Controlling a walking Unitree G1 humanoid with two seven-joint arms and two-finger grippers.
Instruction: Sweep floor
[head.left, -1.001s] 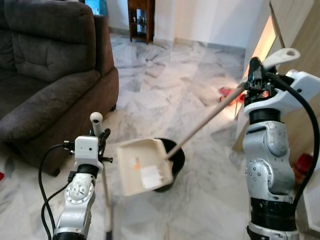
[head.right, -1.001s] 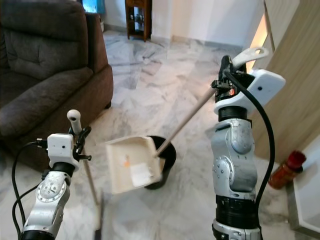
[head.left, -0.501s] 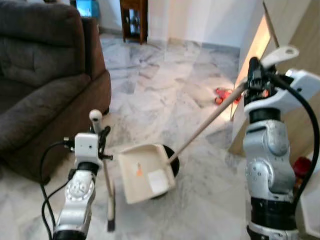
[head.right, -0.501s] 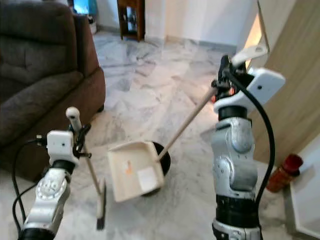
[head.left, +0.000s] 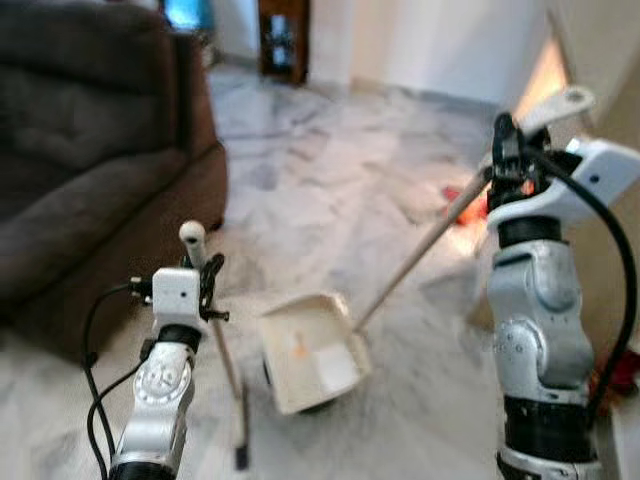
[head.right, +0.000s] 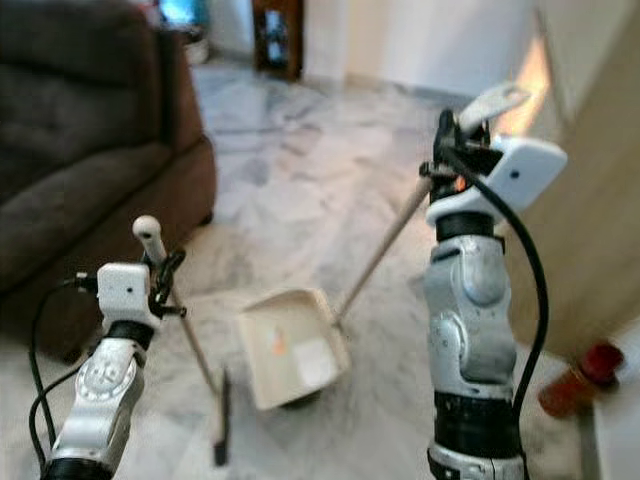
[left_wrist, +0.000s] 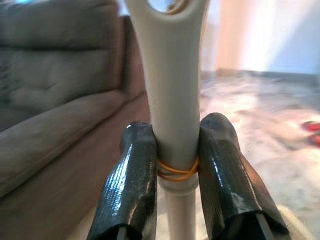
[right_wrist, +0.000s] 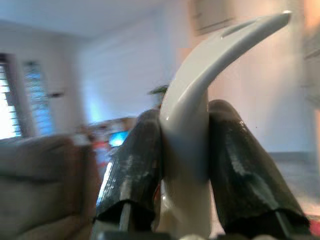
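Left claw (left_wrist: 175, 165) is clamped on the upper end of the broom handle (head.left: 222, 345), both black fingers (left_wrist: 132, 190) pressed against the pale shaft just below its hanging loop, at a yellow rubber band. Right claw (right_wrist: 185, 160) is likewise closed on the curved white grip of the dustpan handle (head.left: 420, 258), held high at the robot's right side. The broom's long axis runs steeply down and slightly toward the robot's right from the left claw, ending in a dark broom head (head.right: 220, 425) near the marble floor (head.left: 330, 190); blur makes it unclear whether the head touches the floor. The dustpan handle runs diagonally down and toward the robot's left from the right claw to the cream dustpan (head.left: 312, 350), which sits low, just beside the broom head on its right side, with its open tray tilted up toward the camera. A small orange fragment and a pale scrap lie inside the tray. A dark object is partly hidden beneath the dustpan. The brown sofa (head.left: 90, 160) stands on the robot's left, well apart from the dustpan. The left arm is the nearer one to the broom head, but the rubbish is already in the dustpan, which probably needs to be emptied into the black bin next.
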